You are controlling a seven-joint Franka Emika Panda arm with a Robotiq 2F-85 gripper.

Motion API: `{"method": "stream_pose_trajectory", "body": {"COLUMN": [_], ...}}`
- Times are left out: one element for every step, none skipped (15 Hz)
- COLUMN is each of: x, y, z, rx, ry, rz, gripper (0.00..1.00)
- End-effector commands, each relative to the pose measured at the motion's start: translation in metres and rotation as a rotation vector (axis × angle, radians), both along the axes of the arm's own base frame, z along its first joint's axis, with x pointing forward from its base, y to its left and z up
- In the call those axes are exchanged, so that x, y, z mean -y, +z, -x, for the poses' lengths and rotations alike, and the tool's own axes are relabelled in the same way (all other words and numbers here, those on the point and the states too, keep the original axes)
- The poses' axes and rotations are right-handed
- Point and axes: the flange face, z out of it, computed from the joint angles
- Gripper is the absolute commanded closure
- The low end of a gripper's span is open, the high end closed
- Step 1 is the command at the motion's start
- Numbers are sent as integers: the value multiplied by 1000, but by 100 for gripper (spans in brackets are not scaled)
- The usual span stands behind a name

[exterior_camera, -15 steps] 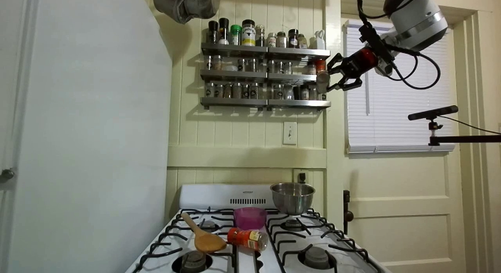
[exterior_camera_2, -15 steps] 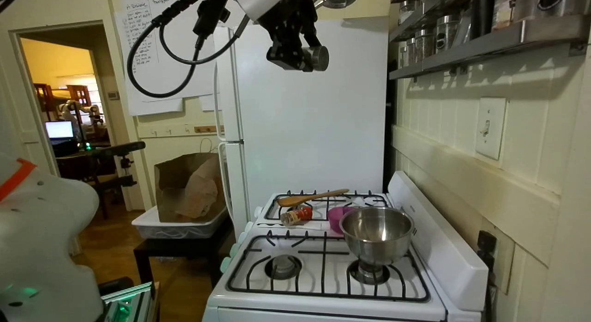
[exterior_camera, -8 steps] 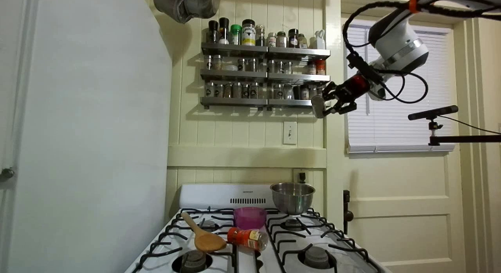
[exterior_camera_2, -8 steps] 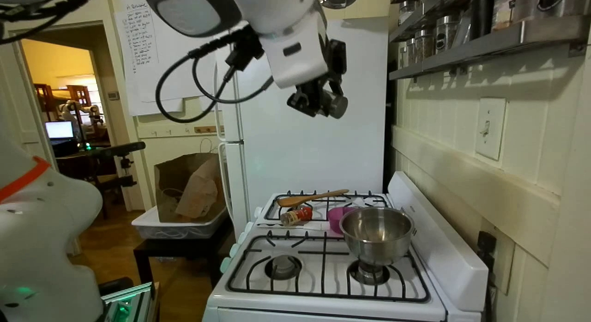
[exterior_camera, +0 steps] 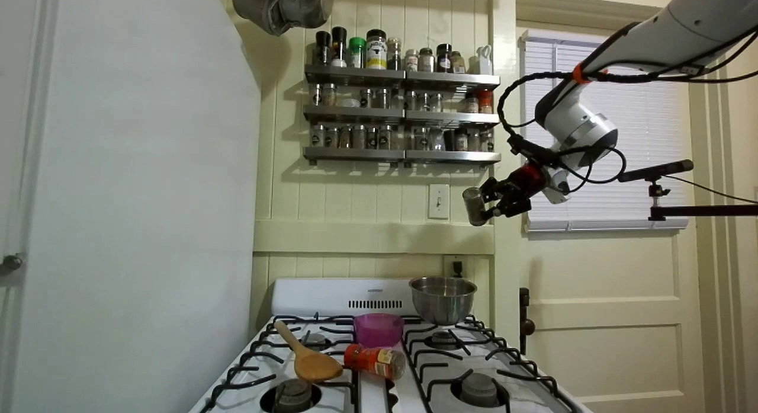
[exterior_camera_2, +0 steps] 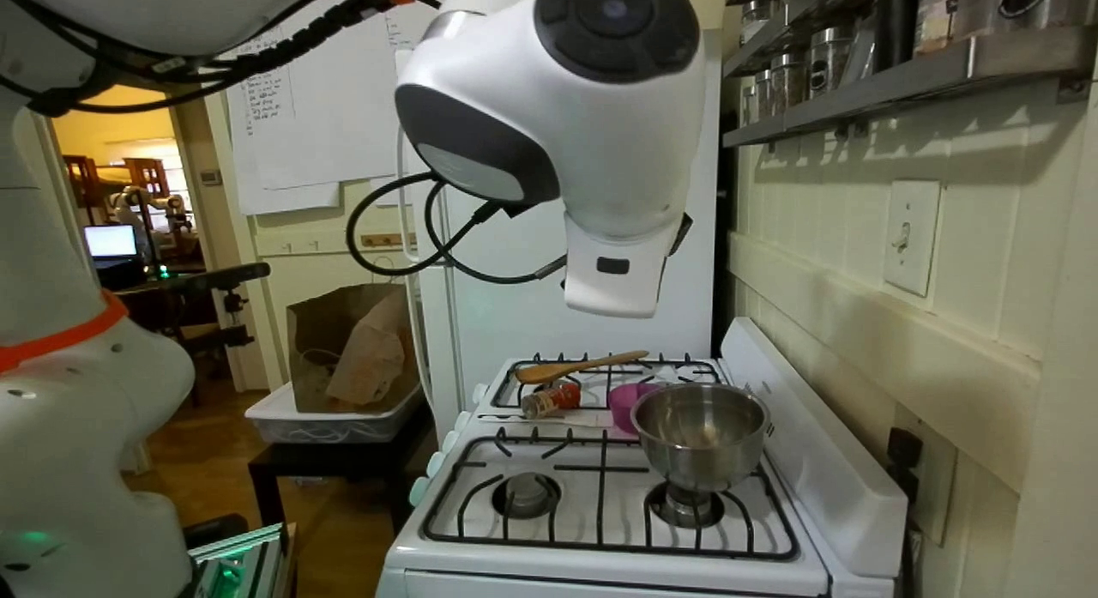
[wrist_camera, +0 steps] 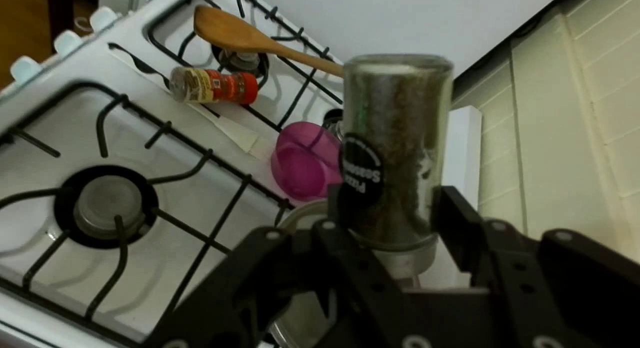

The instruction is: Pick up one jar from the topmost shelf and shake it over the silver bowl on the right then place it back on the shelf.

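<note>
My gripper (exterior_camera: 490, 203) is shut on a glass spice jar (exterior_camera: 474, 207) in mid-air, at the height of the light switch. In the wrist view the jar (wrist_camera: 395, 133) sits between the fingers (wrist_camera: 392, 203), its black label upside down and its metal lid toward the palm. The silver bowl (exterior_camera: 443, 301) stands on the back right burner, well below the jar. The bowl (exterior_camera_2: 699, 461) is fully seen in an exterior view, where the arm hides gripper and jar. In the wrist view the fingers partly cover the bowl (wrist_camera: 300, 209). The topmost shelf (exterior_camera: 355, 76) holds several jars and bottles.
Lower shelf tiers (exterior_camera: 355, 155) with jars hang above the stove. A pink container (exterior_camera: 379, 330), a red-capped spice jar lying down (exterior_camera: 374, 361) and a wooden spoon (exterior_camera: 317, 365) are on the stove. The fridge (exterior_camera: 148, 194) and a camera mount (exterior_camera: 654, 191) flank the space.
My gripper has come down, and slightly left in an exterior view, carrying the jar from beside the shelves to below them. The jar's tilt has changed. Bowl and stove things have not moved.
</note>
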Motion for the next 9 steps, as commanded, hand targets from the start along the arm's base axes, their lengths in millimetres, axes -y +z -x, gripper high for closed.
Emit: {"method": "stream_pose_trajectory", "body": {"x": [9,9,12,14,12,10,6,5,8], "y": [-11,-17,-23,-25,-24,-17,-4,4,5], "z": [-18,-21,-23,-25,-28,-28,-26,-27,-31], "rx": [-107,-158,-200,-233,-242,-237,-193,-168,-143], "ry": [16,-28,-67,-92,-108,-89,-61,-74,-97], "rz": [-161,-178,-189,-216,-231,-294,-344,-388,-429], "gripper": [77,77,77,77,77,77,77,77,77]}}
